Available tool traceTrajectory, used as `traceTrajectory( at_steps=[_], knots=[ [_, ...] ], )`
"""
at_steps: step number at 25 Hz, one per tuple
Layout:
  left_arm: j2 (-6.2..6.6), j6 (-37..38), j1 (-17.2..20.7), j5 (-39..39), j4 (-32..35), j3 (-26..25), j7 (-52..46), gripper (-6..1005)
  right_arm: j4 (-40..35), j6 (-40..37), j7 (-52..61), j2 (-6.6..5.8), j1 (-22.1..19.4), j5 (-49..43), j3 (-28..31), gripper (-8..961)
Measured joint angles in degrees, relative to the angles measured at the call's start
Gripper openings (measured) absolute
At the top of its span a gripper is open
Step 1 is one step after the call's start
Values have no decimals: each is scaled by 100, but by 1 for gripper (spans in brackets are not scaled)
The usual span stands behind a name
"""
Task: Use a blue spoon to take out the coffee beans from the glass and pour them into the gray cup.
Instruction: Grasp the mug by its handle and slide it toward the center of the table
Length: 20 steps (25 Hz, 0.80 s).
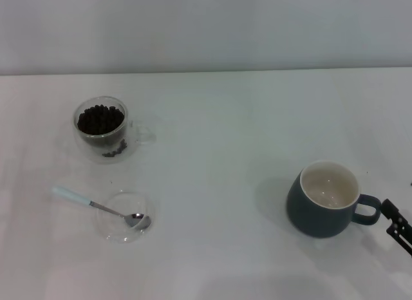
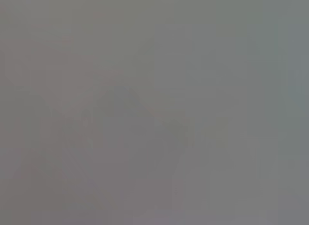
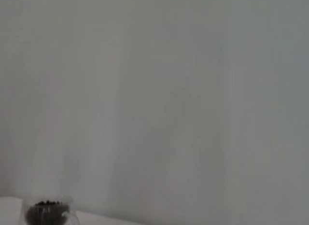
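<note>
While the glass (image 1: 103, 128) holds coffee beans (image 1: 100, 119) — gray cup (image 1: 328, 198) empty; fingers unreadable.

Little of me shows. From my head camera, only a small piece of my right pincer (image 1: 397, 226) is in sight, just beside the loop handle of the gray cup (image 1: 325, 200). It is black, matte and angular: thin straight bars joined at a corner, like a linkage, with hard edges. I can make out no cables, screws or markings on it. My left arm does not show in any view.
</note>
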Motion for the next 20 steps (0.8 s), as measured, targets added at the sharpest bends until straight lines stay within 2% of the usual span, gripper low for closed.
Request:
traceTrajectory(
  at_steps=[20],
  knots=[
    [-7,0,49,0,-6,1,-12,658,-257,1339,3,49,81,-62,-158,725]
  ],
)
